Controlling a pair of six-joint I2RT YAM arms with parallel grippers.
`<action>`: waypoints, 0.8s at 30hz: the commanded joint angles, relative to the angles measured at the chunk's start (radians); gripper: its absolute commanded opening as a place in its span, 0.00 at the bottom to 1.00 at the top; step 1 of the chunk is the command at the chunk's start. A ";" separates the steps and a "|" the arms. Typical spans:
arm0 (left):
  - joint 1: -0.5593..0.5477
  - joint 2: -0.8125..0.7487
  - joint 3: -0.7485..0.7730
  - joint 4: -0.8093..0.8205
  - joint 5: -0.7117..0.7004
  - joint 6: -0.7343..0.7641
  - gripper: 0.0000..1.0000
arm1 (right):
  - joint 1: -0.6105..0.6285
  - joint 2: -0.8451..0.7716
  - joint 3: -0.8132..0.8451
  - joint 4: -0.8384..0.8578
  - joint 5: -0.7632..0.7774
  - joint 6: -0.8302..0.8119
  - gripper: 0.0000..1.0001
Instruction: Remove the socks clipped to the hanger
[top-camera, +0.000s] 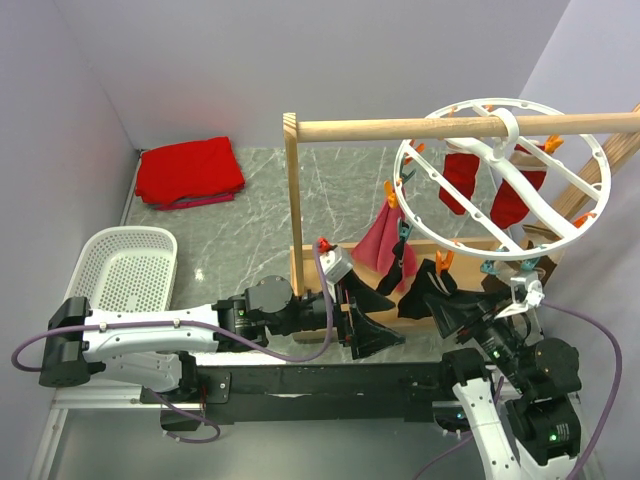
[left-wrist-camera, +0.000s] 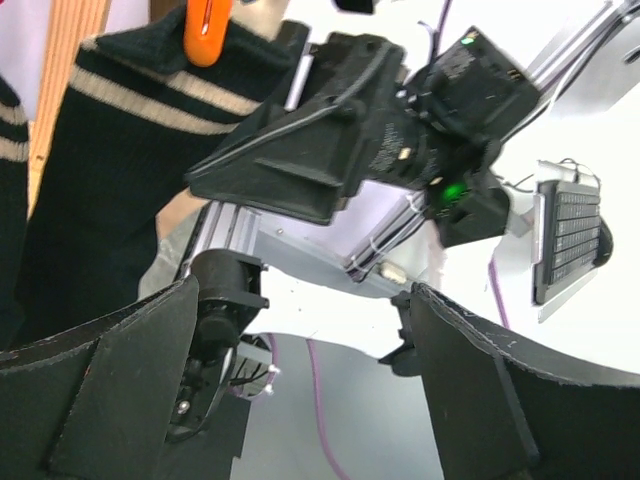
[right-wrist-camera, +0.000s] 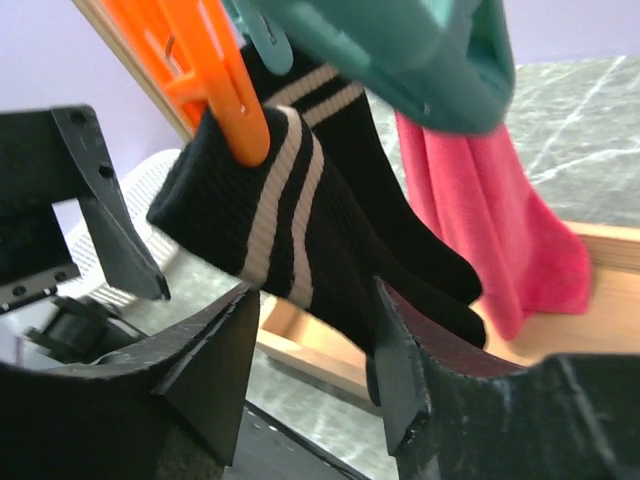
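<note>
the hanger (top-camera: 520, 254) hangs by its hook from the wooden rail (top-camera: 400, 128) over the right side of the table (top-camera: 250, 200). the socks are all clipped round its ring. two red socks (top-camera: 460, 180) hang toward the far side, a pink sock (top-camera: 383, 243) at the left edge, and black socks (top-camera: 410, 280) with cream stripes on the near-left arc.

at your right wrist, an orange peg (right-wrist-camera: 215, 80) bites the cuff of the striped black sock (right-wrist-camera: 290, 230). a teal peg (right-wrist-camera: 400, 50) sits just beside it, and the pink sock hangs behind.

your right hand (right-wrist-camera: 315, 320) is released. its fingers are spread to either side of that sock's lower part, and you cannot tell whether either pad touches the fabric.

your left hand (left-wrist-camera: 305, 300) is released too, with nothing between its fingers. it points straight at the right hand, which is near and fills the middle of its view. a black sock on an orange peg hangs off to one side. the two hands crowd each other under the same arc of the ring.

the rail's upright post (top-camera: 293, 200) stands just left of the pink sock.

well apart, a white basket (top-camera: 125, 265) lies at the near left and a folded red cloth (top-camera: 190, 172) in the far left corner.
</note>
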 joint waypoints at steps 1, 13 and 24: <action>-0.002 -0.028 -0.005 0.084 0.035 -0.037 0.92 | -0.006 -0.011 -0.063 0.125 -0.036 0.121 0.51; -0.002 0.023 0.048 -0.006 0.000 -0.006 0.96 | -0.006 0.018 0.057 0.073 -0.071 0.175 0.01; -0.002 0.192 0.251 -0.129 0.056 0.048 0.96 | -0.004 0.072 0.174 0.021 -0.180 0.250 0.00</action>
